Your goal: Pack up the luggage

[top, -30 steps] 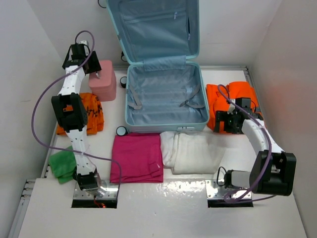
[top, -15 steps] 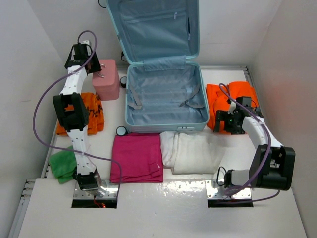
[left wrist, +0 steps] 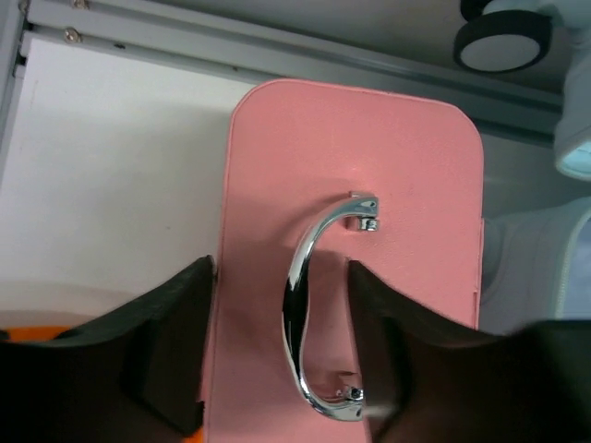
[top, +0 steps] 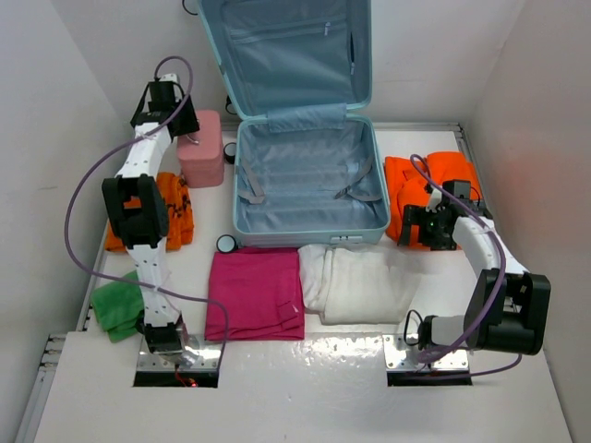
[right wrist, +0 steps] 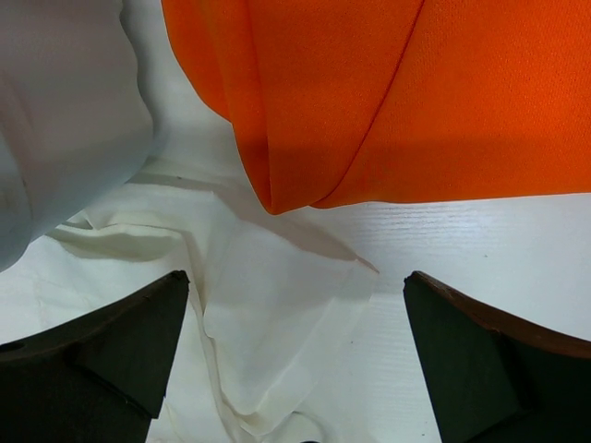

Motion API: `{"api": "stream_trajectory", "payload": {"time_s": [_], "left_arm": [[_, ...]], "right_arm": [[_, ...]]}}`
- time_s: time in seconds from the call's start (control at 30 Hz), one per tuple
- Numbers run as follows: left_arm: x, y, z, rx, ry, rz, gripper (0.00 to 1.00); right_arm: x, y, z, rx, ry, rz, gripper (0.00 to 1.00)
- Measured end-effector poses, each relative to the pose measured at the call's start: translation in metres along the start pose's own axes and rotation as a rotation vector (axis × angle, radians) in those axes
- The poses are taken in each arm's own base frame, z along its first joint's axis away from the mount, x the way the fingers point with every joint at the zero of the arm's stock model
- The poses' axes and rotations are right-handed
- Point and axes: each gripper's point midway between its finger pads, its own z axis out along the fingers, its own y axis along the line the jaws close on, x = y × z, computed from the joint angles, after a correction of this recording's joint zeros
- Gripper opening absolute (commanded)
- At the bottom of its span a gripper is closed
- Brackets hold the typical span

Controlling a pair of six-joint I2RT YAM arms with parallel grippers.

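Note:
The luggage (top: pixel 309 185), a large pale aqua hard-shell suitcase, lies open at the back centre with its lid propped upright and nothing in its blue lining. One black wheel (left wrist: pixel 503 41) shows in the left wrist view. My left gripper (top: pixel 189 138) (left wrist: pixel 282 277) hovers over a small pink vanity case (top: pixel 201 152) (left wrist: pixel 406 166). It is open, with its fingers on either side of the chrome handle (left wrist: pixel 305 295). My right gripper (top: pixel 420 226) (right wrist: pixel 295 281) is wide open, low over a corner of white cloth (right wrist: pixel 277 332), just short of the folded orange garment (top: pixel 452 175) (right wrist: pixel 388 92).
In front of the luggage lie a folded magenta cloth (top: pixel 256 293) and the white cloth (top: pixel 360 281). An orange patterned garment (top: pixel 175 212) and a green cloth (top: pixel 115 307) lie by the left arm. A small round black item (top: pixel 226 244) sits near the suitcase's front corner. White walls close in on both sides.
My left gripper has shifted right over the pink case, and the case now sits slightly further right and squarer. The right gripper has barely moved.

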Motion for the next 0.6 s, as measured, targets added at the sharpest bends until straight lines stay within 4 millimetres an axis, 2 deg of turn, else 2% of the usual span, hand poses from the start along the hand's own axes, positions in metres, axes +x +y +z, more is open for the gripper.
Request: {"api": "stream_trajectory", "payload": {"time_s": [0.2, 0.37, 0.5, 0.6], "left_arm": [[0.0, -0.017, -0.008, -0.02, -0.014, 0.036, 0.68], [-0.001, -0.017, -0.009, -0.039, -0.02, 0.043, 0.67], [-0.001, -0.017, -0.009, -0.039, -0.02, 0.038, 0.56], [-0.001, -0.018, -0.009, -0.03, -0.018, 0.034, 0.43]], "right_arm": [[0.0, 0.0, 0.0, -0.01, -0.002, 0.007, 0.99], [0.0, -0.001, 0.0, -0.011, -0.003, 0.012, 0.99], [-0.001, -0.002, -0.001, -0.011, -0.003, 0.017, 0.99], [-0.001, -0.002, -0.001, -0.015, -0.004, 0.02, 0.99]]}}
